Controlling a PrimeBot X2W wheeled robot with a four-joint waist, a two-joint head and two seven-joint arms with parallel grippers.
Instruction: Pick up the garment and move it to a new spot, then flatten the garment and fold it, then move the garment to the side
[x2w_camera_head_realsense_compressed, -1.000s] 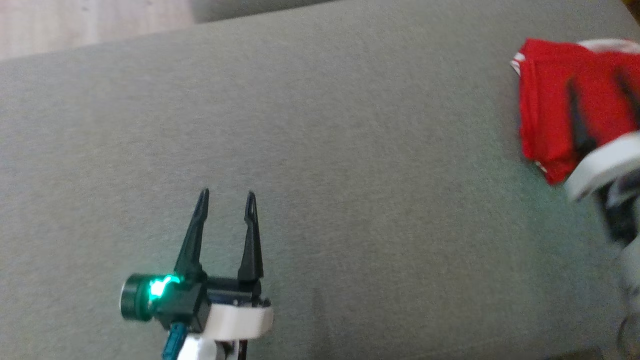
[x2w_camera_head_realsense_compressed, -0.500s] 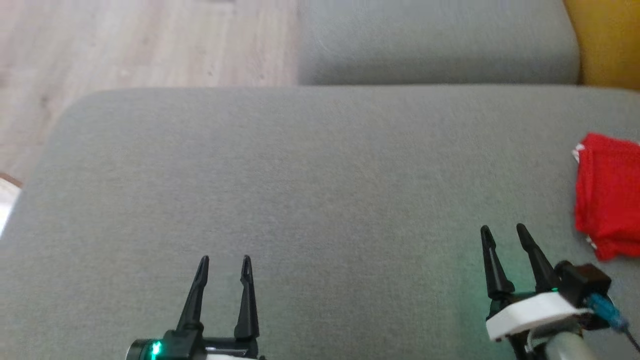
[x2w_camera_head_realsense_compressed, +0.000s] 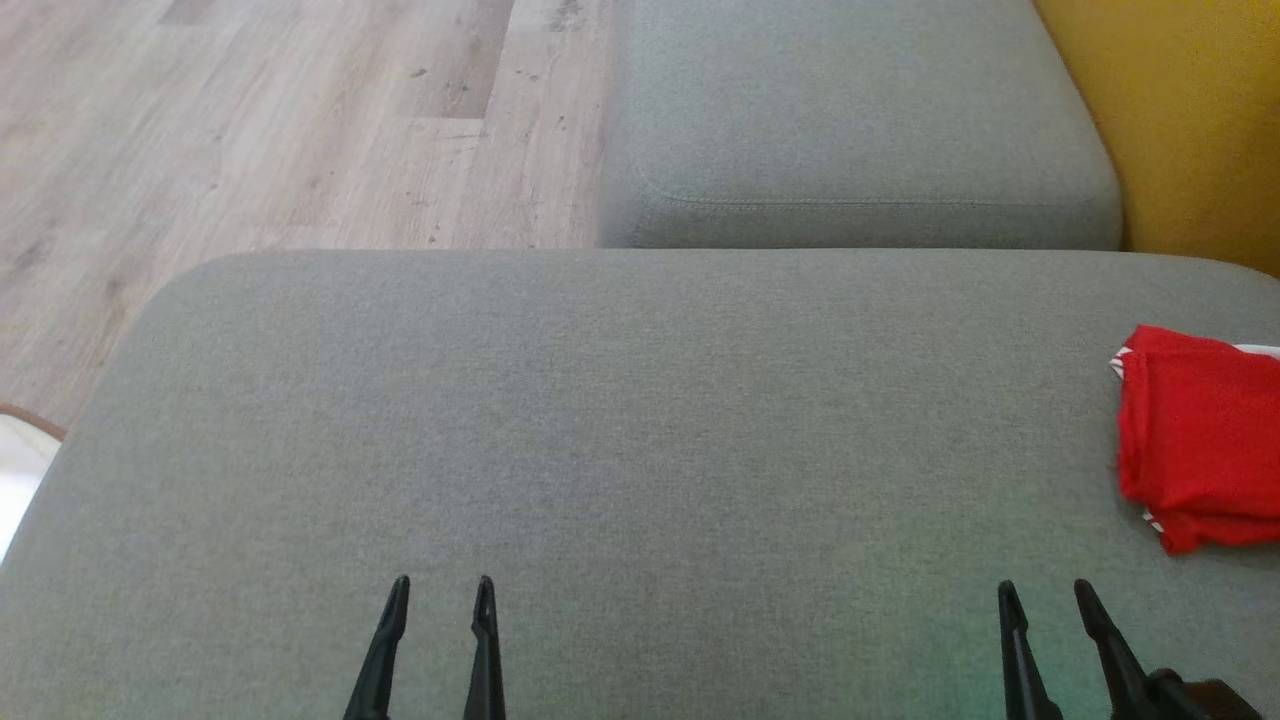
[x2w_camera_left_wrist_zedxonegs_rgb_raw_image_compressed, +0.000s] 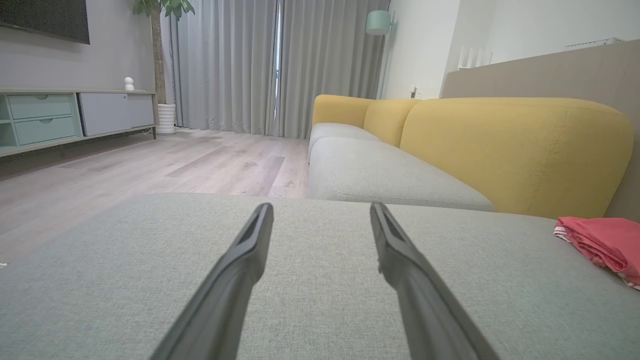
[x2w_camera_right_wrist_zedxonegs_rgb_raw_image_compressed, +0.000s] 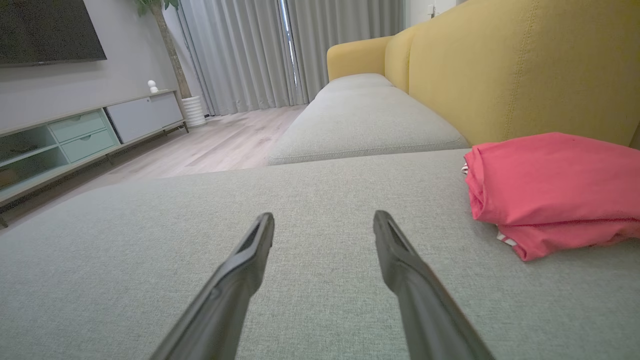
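Garment (x2w_camera_head_realsense_compressed: 1195, 435), red and folded, is seen in the head view at the right edge of the grey seat cushion (x2w_camera_head_realsense_compressed: 600, 420); left gripper (x2w_camera_head_realsense_compressed: 442, 582) and right gripper (x2w_camera_head_realsense_compressed: 1044, 588) are spread wide, empty. In both wrist views it is shown untouched, off to the right of the fingers.

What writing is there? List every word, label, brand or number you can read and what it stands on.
None: no word, number or logo can be read. The folded red garment shows plain cloth and white-striped trim; the sofa cushion and dark television bear no text.
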